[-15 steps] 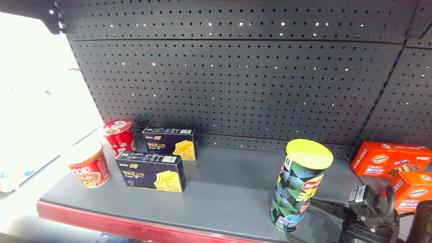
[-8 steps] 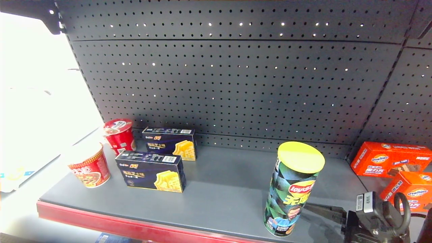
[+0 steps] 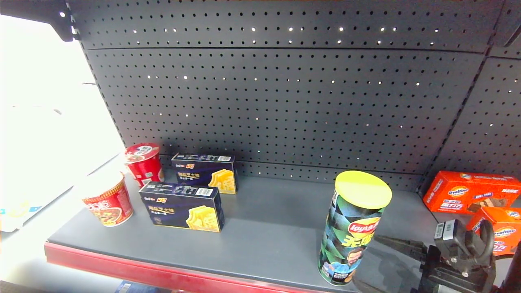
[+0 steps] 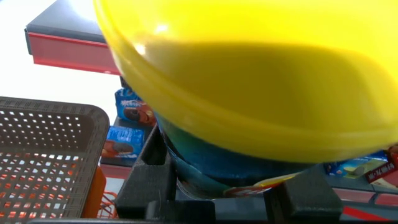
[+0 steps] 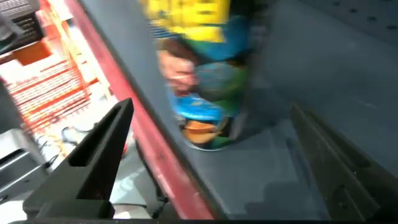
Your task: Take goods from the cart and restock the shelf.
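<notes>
At the far left of the head view, two red cup noodles [image 3: 108,201] stood on the grey shelf [image 3: 268,232]. Beside them lay two dark blue snack boxes [image 3: 182,206], one behind the other.

To the right of centre stood the chip canister [image 3: 352,232], near the shelf's red front lip. Its long axis was vertical, its yellow lid [image 3: 363,189] pointed up and its label faced out of the shelf.

The right end effector [image 5: 211,112] sat in the lower right of the head view. Its fingers were spread wide and gripped nothing. From it the canister lay toward the left of that frame. In the right wrist view the canister's base stood beyond the two fingers, about in line with the gap between them, and no contact showed. The right arm was clearly the nearer one, and the canister looked set down and released. A retreat toward the frame's right would probably have to run straight, since a tall canister near the lip could tip if brushed.

Orange boxes [image 3: 468,191] lay at the far right.

In the left wrist view, the left end effector [image 4: 224,193] was clamped around a second chip canister [image 4: 249,74], lid toward the camera. The brown cart basket [image 4: 43,155] lay below, at the frame's lower left.
</notes>
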Controlling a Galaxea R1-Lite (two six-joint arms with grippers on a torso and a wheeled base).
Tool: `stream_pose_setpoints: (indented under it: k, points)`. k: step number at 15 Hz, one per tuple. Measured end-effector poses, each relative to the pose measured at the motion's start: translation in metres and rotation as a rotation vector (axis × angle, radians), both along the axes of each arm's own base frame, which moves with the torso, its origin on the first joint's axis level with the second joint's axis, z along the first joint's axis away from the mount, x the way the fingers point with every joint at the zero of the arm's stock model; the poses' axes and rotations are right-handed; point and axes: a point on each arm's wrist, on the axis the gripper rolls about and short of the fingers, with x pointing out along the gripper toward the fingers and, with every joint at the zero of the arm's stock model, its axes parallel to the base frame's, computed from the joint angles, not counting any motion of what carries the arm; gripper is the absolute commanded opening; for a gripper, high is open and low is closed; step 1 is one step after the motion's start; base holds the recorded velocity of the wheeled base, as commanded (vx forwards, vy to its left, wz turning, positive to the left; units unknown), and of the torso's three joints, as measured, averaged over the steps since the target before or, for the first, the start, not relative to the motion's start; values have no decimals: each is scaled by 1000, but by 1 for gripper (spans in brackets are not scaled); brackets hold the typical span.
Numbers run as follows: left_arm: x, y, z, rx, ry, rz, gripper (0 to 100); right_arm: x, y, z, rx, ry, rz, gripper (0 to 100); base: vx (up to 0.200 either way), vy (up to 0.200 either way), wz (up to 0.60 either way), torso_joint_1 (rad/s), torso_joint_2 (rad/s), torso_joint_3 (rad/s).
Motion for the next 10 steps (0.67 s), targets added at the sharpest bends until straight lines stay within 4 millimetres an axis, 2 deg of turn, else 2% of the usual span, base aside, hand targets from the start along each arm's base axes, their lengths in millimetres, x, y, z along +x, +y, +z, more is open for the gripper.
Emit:
stream_pose_setpoints:
  k: [4,10]
  points:
    - [0,0,1,-18,-5,3,0,4,-11,1,-20,-14,-58,100,0,0,0,0,0,0]
    - [0,0,0,-19,-4,2,0,-5,-27,1,-56,44,-126,100,0,0,0,0,0,0]
